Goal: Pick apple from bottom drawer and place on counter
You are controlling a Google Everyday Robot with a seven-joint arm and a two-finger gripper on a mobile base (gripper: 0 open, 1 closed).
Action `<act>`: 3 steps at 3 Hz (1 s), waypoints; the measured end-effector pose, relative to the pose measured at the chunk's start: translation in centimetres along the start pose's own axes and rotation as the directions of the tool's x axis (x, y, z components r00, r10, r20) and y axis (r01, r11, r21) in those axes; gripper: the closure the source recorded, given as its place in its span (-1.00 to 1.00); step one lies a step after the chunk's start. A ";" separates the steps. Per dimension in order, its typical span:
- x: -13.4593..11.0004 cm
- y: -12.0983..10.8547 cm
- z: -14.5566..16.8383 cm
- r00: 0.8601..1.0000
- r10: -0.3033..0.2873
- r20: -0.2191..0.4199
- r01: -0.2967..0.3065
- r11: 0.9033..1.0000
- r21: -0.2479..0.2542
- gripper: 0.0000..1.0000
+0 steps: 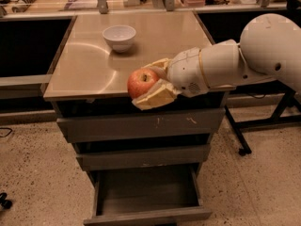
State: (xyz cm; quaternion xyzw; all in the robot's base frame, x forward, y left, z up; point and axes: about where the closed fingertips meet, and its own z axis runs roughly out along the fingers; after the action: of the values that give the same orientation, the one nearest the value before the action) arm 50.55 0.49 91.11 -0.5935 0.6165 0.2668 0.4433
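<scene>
End effector (145, 84) gripping apple (140, 80) over counter (84, 69) front edge — bowl (119, 36) well apart.

Hand (150, 82) holding apple (139, 82) over counter (84, 72) front edge; bowl (119, 36) behind.

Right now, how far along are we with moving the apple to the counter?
Done: the apple is out of the bottom drawer, which stands open with nothing visible inside. In hand: the pincer is shut on the apple, holding it at the counter's front edge. Left: carry it over the counter, set it down and release.
</scene>
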 end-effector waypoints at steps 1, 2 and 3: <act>1.4 -2.2 -1.3 0.995 0.062 -0.076 -0.052 0.991 0.121 1.00; 3.2 -6.7 -3.7 0.975 0.158 -0.157 -0.105 0.948 0.300 1.00; 5.4 -10.8 -6.6 0.946 0.270 -0.179 -0.161 0.873 0.461 1.00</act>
State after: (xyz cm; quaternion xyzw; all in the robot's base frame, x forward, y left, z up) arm 59.97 -9.44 91.65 -0.4325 0.7720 0.0955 0.4559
